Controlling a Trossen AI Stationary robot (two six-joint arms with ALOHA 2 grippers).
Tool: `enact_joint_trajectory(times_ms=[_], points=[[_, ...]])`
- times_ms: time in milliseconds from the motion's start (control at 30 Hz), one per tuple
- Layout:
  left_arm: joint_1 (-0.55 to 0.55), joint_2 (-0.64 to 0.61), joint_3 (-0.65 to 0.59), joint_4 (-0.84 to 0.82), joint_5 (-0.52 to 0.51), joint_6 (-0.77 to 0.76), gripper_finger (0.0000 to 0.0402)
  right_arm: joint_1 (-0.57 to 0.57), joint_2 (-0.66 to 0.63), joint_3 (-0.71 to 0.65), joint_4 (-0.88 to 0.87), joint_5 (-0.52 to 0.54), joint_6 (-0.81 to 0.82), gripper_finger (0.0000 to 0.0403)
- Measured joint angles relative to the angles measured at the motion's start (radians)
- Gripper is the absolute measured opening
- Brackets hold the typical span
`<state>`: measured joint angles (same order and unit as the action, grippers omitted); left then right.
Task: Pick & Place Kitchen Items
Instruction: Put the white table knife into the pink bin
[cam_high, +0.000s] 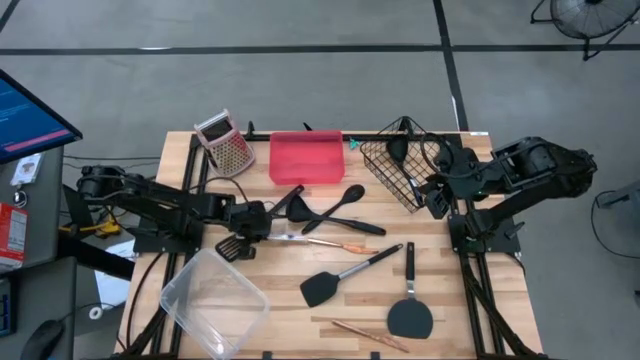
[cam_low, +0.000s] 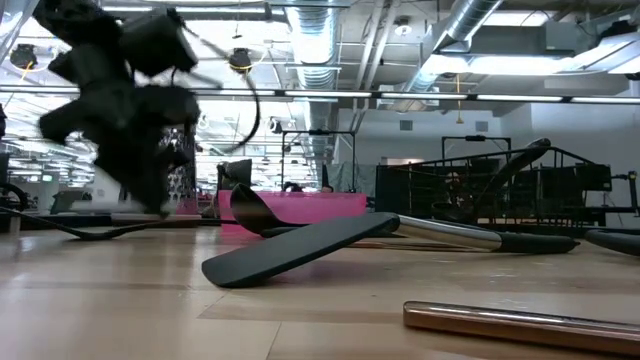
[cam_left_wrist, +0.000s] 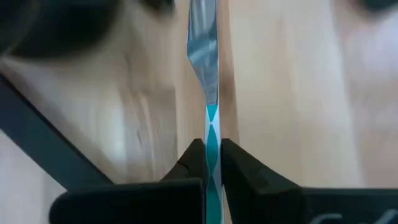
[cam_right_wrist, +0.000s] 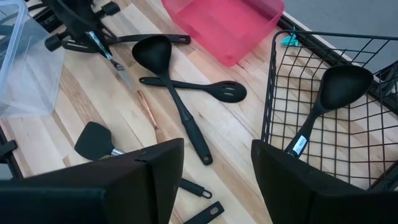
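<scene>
My left gripper (cam_high: 262, 222) is at the table's left middle, shut on a thin silver utensil with a teal handle (cam_left_wrist: 203, 56). Loose kitchen items lie to its right: a black ladle (cam_right_wrist: 155, 53), a slotted spoon (cam_right_wrist: 205, 87), a copper-coloured piece (cam_high: 335, 243), a black spatula (cam_high: 340, 278) and a round turner (cam_high: 410, 310). Another black ladle (cam_right_wrist: 336, 93) lies in the wire basket (cam_high: 400, 165). My right gripper (cam_right_wrist: 217, 180) hangs open above the basket's near side with nothing between its fingers. My left gripper pinches the thin utensil's teal handle (cam_left_wrist: 212, 134) between its two fingers, which lie along it and slant down from the table's left. The silver blade (cam_right_wrist: 115, 62) sticks out past the fingertips toward the right; whether its far end touches the table cannot be told.
A red bin (cam_high: 306, 158) stands at the far middle, a metal grater with a pink top (cam_high: 225, 142) to its left. A clear plastic container (cam_high: 212, 300) sits at the near left. Another copper-coloured piece (cam_high: 360, 333) lies by the near edge.
</scene>
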<state>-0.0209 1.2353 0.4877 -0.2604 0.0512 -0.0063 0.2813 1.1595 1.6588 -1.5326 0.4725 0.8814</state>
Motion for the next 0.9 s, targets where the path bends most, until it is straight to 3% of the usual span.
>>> enact_joint_trajectory(times_ms=[367, 467, 567, 700, 900], points=[[0.001, -0.229, 0.069, 0.007, -0.033, -0.213, 0.0007, 0.000, 0.000, 0.000, 0.000, 0.000, 0.000, 0.0188], [0.001, -0.284, 0.098, 0.026, -0.093, -0.271, 0.0007, 0.000, 0.000, 0.000, 0.000, 0.000, 0.000, 0.0188], [0.002, -0.314, 0.142, 0.108, -0.215, -0.279, 0.0007, 0.000, 0.000, 0.000, 0.000, 0.000, 0.000, 0.0188], [0.058, -0.297, 0.210, 0.137, -0.288, -0.180, 0.0007, 0.000, 0.000, 0.000, 0.000, 0.000, 0.000, 0.0188], [0.239, -0.156, 0.329, 0.135, -0.217, -0.060, 0.0007, 0.000, 0.000, 0.000, 0.001, 0.000, 0.002, 0.0188]])
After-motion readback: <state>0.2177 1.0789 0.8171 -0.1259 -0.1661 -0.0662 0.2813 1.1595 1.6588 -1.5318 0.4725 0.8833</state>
